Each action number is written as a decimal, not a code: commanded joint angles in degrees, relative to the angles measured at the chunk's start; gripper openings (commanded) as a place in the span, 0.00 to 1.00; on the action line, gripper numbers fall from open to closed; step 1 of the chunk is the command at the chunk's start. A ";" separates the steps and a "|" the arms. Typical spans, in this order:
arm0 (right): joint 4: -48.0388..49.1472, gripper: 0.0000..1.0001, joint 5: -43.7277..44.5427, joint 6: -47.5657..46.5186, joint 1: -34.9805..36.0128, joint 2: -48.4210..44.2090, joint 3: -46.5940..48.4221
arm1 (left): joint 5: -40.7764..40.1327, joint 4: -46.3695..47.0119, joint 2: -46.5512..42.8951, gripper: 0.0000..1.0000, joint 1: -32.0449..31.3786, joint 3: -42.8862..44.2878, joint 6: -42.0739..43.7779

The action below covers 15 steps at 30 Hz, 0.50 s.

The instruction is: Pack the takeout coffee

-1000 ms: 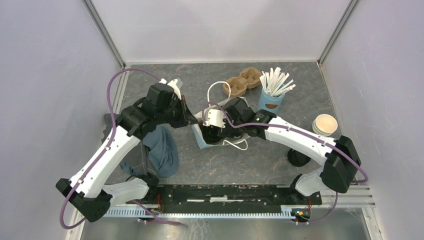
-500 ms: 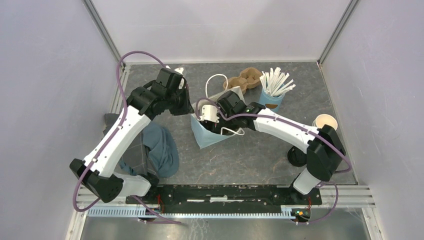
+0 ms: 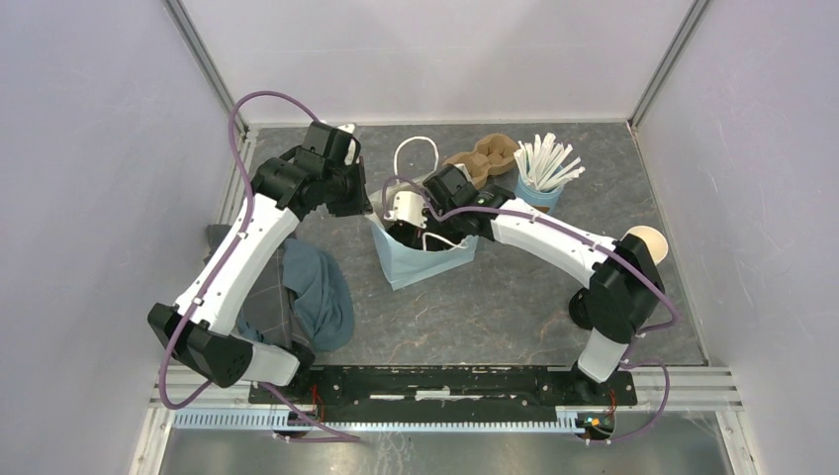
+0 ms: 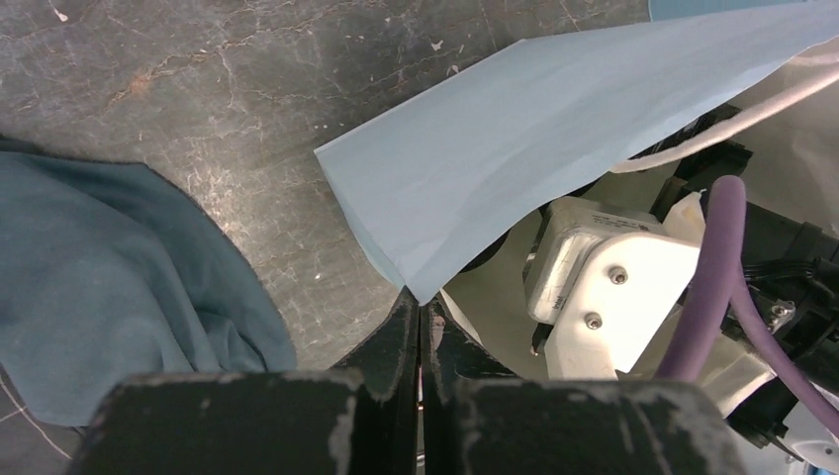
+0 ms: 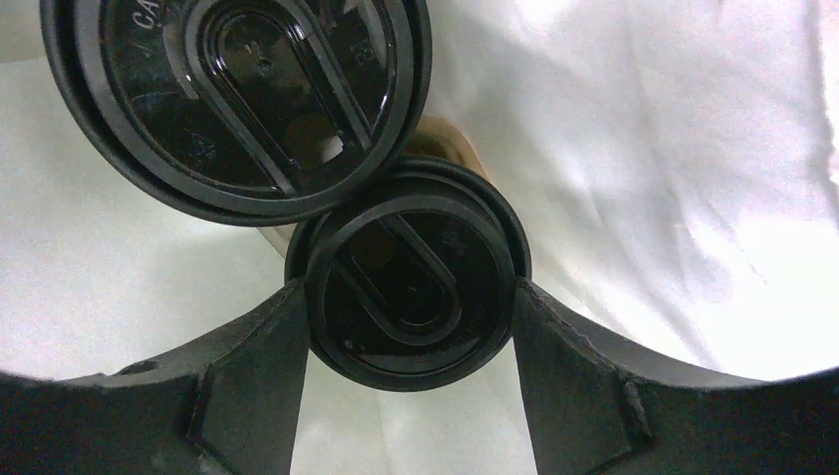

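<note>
Teal cloth (image 3: 322, 297) lies bunched on the near left of the table (image 3: 514, 307). Beyond it, mid-table, the blue paper bag (image 3: 425, 265) stands open, its left rim pinched by the left hand (image 4: 420, 309) with fingers together. The right hand (image 5: 411, 297) reaches down inside, clamped on either side of the takeout coffee (image 5: 411, 287), which sits in the bag touching a second black lid (image 5: 237, 89). Farther back to the right stand a brown cup carrier (image 3: 485, 160) and a light-blue cup (image 3: 539, 193) of white sticks.
</note>
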 commanded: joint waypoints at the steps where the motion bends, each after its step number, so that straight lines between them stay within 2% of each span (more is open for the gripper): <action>1: -4.03 0.66 -2.26 4.14 0.17 0.58 3.95 | 2.52 -0.38 1.23 0.02 0.49 1.25 3.25; 2: -4.11 0.75 -2.56 4.73 0.18 0.37 4.10 | 2.92 -0.43 1.47 0.02 0.58 1.18 3.12; 3: -4.37 0.96 -2.56 5.08 0.20 0.28 4.34 | 3.25 -0.41 1.61 0.02 0.66 1.20 2.87; 15: -9.13 0.98 -0.79 11.20 0.62 -2.17 11.63 | 4.71 -0.84 2.80 0.02 0.77 1.24 1.96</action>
